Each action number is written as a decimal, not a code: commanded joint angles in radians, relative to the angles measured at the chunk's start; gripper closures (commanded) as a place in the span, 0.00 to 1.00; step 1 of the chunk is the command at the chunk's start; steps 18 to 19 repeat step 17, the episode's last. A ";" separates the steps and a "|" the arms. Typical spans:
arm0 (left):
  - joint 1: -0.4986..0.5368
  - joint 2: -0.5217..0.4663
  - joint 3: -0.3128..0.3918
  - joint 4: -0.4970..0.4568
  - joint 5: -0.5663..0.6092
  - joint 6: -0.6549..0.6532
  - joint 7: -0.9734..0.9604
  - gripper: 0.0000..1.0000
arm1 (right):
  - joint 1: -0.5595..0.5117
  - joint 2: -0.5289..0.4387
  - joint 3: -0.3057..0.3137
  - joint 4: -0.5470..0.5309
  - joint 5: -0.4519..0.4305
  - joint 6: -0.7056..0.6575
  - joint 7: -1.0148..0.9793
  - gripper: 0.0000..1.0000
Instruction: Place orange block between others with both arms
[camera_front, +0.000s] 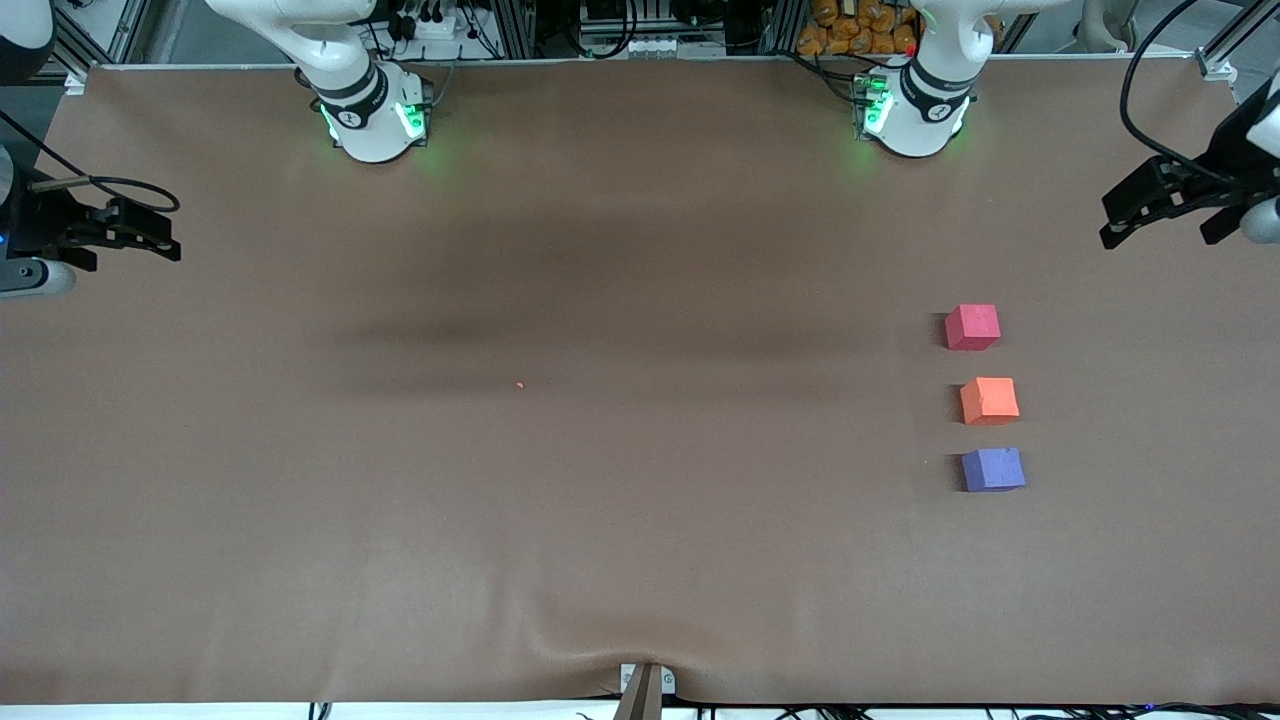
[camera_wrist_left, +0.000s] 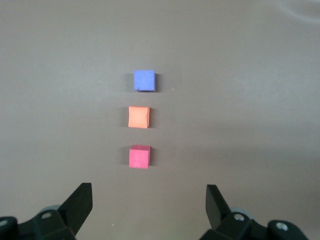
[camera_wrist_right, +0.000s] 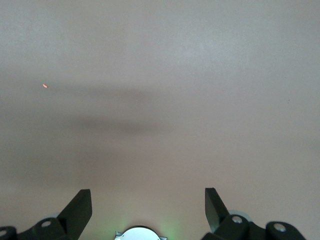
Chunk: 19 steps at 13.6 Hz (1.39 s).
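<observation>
Three small cubes lie in a line on the brown table cover, toward the left arm's end. The orange block (camera_front: 989, 400) (camera_wrist_left: 138, 117) sits in the middle. The pinkish-red cube (camera_front: 972, 327) (camera_wrist_left: 139, 157) lies farther from the front camera, and the purple-blue cube (camera_front: 993, 469) (camera_wrist_left: 144, 80) nearer to it. Small gaps separate all three. My left gripper (camera_front: 1108, 220) (camera_wrist_left: 149, 200) hangs open and empty above the table's edge at its own end, looking down on the row. My right gripper (camera_front: 165, 235) (camera_wrist_right: 148, 200) is open and empty over its own end of the table.
A tiny orange speck (camera_front: 520, 385) (camera_wrist_right: 45, 85) lies mid-table. The cover (camera_front: 600, 300) wrinkles by a clamp (camera_front: 645, 690) at the edge nearest the front camera. The arm bases (camera_front: 375, 115) (camera_front: 915, 110) glow green along the edge farthest from it.
</observation>
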 joint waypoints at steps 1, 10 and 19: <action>-0.082 -0.010 0.110 -0.001 -0.029 -0.027 0.008 0.00 | 0.010 0.003 -0.002 0.007 -0.015 -0.002 0.015 0.00; -0.098 -0.036 0.116 -0.018 -0.029 -0.061 0.029 0.00 | 0.010 0.003 -0.002 0.008 -0.015 -0.002 0.015 0.00; -0.083 -0.032 0.108 -0.015 -0.019 -0.061 0.045 0.00 | 0.010 0.003 -0.002 0.007 -0.016 -0.002 0.015 0.00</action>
